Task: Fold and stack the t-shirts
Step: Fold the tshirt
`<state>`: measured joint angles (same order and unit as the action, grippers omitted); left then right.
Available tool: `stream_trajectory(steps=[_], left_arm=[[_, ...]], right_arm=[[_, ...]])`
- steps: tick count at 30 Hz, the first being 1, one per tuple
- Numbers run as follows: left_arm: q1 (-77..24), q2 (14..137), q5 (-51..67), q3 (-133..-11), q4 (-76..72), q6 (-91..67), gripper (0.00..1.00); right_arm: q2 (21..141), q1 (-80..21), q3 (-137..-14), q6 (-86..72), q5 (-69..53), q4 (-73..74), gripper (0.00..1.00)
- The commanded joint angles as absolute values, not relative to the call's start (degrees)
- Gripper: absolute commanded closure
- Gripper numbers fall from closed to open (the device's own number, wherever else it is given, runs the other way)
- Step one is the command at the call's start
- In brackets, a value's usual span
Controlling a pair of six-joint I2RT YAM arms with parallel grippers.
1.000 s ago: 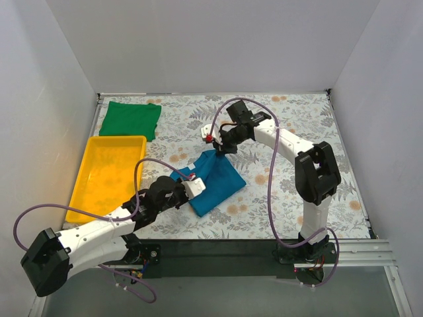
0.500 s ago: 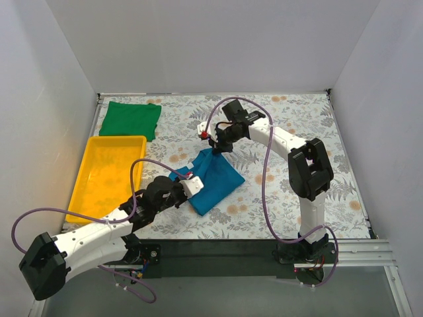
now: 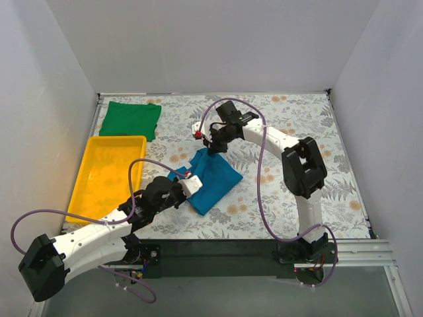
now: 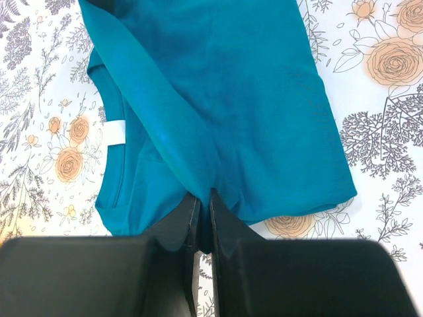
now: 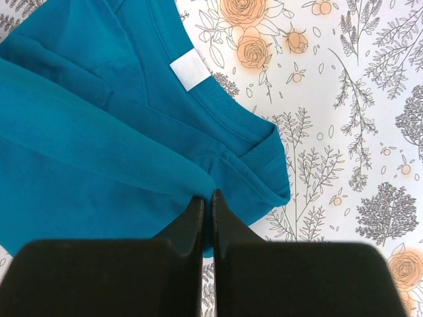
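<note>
Left wrist, teal-blue t-shirt folded over, raised diagonal ridge

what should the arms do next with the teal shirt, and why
Probably sweep both arms together across the teal t-shirt and lay the pinched fold down: the left gripper and right gripper are each shut on one raised ridge of cloth, with the collar label showing.

Boxed-in test table in a robot lab

Plain white walls close off the table at 9, 12 and 3 o'clock. A left arm and a right arm are bolted to a black plate at 6 o'clock, trailing purple cables. The tabletop is flower-patterned, and a yellow tray sits at 9 o'clock.
</note>
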<state>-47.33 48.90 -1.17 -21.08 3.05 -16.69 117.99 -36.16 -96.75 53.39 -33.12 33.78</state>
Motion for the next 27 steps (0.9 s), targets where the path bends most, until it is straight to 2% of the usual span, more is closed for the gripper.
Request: stream_trajectory(steps=[1, 9, 10, 11, 13, 14, 16, 17, 18, 20, 21, 23, 24, 26, 27], left_arm=[[-47.02, 48.34, -1.93, -21.44, 4.04, -17.58, 1.00], [-47.02, 47.90, -5.79, -21.80, 6.06, -20.20, 1.00], [-47.02, 48.16, -10.15, -21.97, 5.89, -21.35, 0.88], [-47.02, 48.86, -13.59, -21.89, 5.45, -22.49, 0.77], [-47.02, 50.27, -25.49, -22.67, 3.08, -26.08, 0.50], [-46.76, 51.23, -27.84, -23.11, 2.73, -26.19, 0.35], [-46.15, 54.66, -32.93, -24.43, 0.97, -26.28, 0.26], [-45.01, 57.19, -39.48, -26.09, 0.36, -26.80, 0.21], [-44.30, 58.26, -42.42, -27.32, -1.30, -27.59, 0.18], [-41.15, 59.41, -46.39, -29.43, -1.15, -32.41, 0.15], [-39.91, 58.89, -46.15, -31.79, 1.29, -34.35, 0.15], [-36.76, 56.71, -43.70, -34.26, 5.43, -42.31, 0.14], [-35.69, 55.99, -38.81, -36.71, 10.23, -45.06, 0.14], [-33.41, 54.06, -32.73, -38.75, 14.13, -49.89, 0.14], [-33.14, 53.62, -25.65, -40.67, 17.54, -51.40, 0.16]], right_arm=[[118.74, -36.47, -99.58, 51.86, -32.61, 31.82, 0.99], [120.93, -37.35, -102.03, 48.97, -31.38, 30.94, 0.99], [121.81, -37.53, -102.48, 48.09, -30.42, 30.50, 0.96], [122.34, -37.70, -103.00, 47.12, -30.06, 29.63, 0.88], [123.22, -37.88, -104.41, 42.57, -27.70, 27.87, 0.81], [124.27, -38.05, -105.02, 40.89, -26.64, 25.95, 0.79], [124.89, -37.97, -105.47, 35.11, -23.75, 23.48, 0.66], [125.24, -38.06, -105.47, 33.42, -20.69, 22.25, 0.61], [125.33, -38.06, -105.29, 30.35, -19.26, 20.15, 0.51], [124.19, -38.06, -103.64, 27.44, -14.43, 17.94, 0.43], [123.49, -38.06, -102.84, 25.68, -13.11, 15.84, 0.34], [121.30, -37.71, -100.56, 24.27, -10.65, 13.99, 0.29], [120.77, -37.53, -100.20, 22.26, -9.50, 13.19, 0.24], [119.28, -36.22, -99.50, 21.36, -11.93, 13.01, 0.24], [118.83, -35.69, -98.80, 20.66, -13.95, 13.18, 0.24]])
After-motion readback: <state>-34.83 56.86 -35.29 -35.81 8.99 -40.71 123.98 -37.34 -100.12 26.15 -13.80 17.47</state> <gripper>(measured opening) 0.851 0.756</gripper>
